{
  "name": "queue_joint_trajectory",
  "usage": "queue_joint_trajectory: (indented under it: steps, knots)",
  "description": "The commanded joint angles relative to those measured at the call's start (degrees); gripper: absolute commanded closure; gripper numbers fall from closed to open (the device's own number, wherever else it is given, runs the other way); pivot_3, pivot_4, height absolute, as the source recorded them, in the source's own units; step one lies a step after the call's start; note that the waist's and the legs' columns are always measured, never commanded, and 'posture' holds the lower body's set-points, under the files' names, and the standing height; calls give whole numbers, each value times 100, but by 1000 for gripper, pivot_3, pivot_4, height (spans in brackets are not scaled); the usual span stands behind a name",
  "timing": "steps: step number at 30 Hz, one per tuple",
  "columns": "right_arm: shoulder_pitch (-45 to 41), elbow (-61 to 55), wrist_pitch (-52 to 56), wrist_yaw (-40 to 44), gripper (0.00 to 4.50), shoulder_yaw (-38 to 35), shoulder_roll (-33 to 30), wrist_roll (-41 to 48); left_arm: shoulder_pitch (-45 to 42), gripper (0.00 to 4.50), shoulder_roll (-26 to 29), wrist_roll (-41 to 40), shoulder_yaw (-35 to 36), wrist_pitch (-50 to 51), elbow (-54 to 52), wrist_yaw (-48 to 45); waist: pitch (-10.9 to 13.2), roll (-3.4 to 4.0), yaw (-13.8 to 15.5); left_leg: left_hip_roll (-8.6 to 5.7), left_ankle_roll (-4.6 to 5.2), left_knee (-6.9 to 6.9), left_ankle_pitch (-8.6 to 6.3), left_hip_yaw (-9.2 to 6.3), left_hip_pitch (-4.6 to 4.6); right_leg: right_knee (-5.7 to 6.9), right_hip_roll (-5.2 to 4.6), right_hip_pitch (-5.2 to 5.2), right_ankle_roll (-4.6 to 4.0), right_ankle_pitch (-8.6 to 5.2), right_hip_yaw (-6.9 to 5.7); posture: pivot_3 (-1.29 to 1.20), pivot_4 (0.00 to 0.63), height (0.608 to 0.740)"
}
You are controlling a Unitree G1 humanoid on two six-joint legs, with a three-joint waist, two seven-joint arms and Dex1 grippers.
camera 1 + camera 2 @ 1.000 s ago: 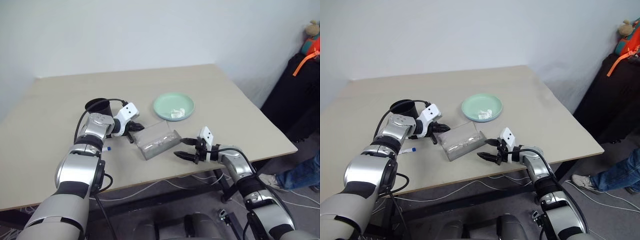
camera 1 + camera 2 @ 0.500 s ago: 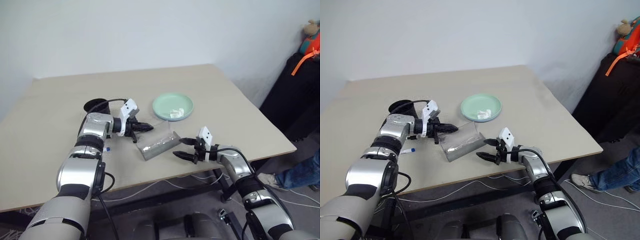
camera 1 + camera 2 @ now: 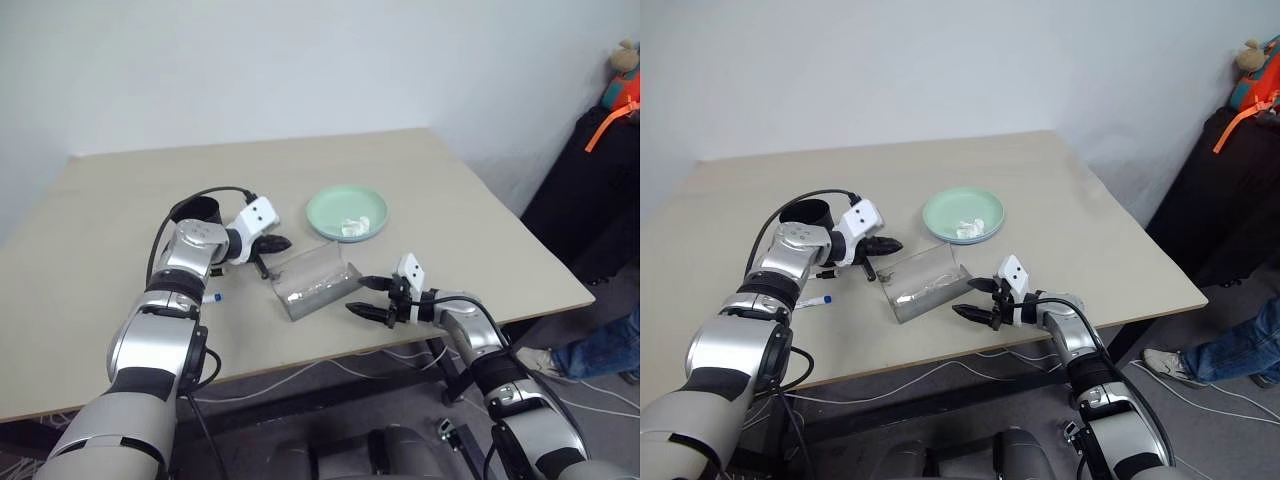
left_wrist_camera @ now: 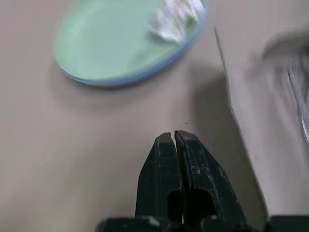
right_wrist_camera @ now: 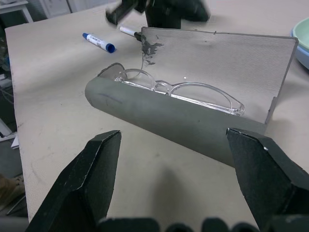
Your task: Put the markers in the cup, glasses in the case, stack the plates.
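Left gripper back from lid, case just beside.

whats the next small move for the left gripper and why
Probably push the lid down with the shut left gripper: the glasses already lie in the open case, its lid stands upright, and that gripper sits just behind it.

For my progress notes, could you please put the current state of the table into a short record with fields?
glasses: lying inside the open case
case lid: standing up, not closed
plates: mint green one stacked on light blue one, a white tissue on top
blue-capped marker: lying on the table, outside the cup
left gripper: shut, empty, behind the case lid
right gripper: open, facing the case front
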Motion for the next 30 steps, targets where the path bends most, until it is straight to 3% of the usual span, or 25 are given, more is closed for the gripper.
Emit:
queue_joint_trajectory:
  steps: [1,7,14,23,30]
  knots:
    - [-155,-91,-104,-20,711,-93,-3,48,29,4489,-19,-37,-105,-134,-90,-614,0,0,0,0,0,0,0,0,0,0,0,-1,0,0,0,0,0,740]
    - [-99,-172,-55,-7,711,-122,-31,96,43,4489,-204,-841,360,583,-463,-1847,0,0,-1,0,0,1,0,-2,-2,-1,0,-1,-1,-1,-1,0,0,740]
    - [-118,-188,-20,-59,711,-212,-26,154,512,4489,-227,-1154,256,1218,-1458,-2542,0,1,-10,0,1,1,0,-2,0,-1,0,0,-1,-1,2,0,0,740]
    - [-201,-127,-41,-71,711,-288,-55,145,1288,4489,-53,-832,-357,1220,-2522,-2524,-2,2,-1,1,1,3,1,-3,7,2,0,5,-2,-1,3,0,0,740]
    - [-200,-172,-39,-72,711,-313,-69,152,1086,4489,-118,-1356,50,1526,-2642,-2215,-2,3,0,1,2,5,1,-4,8,3,0,8,-12,-7,3,0,0,740]
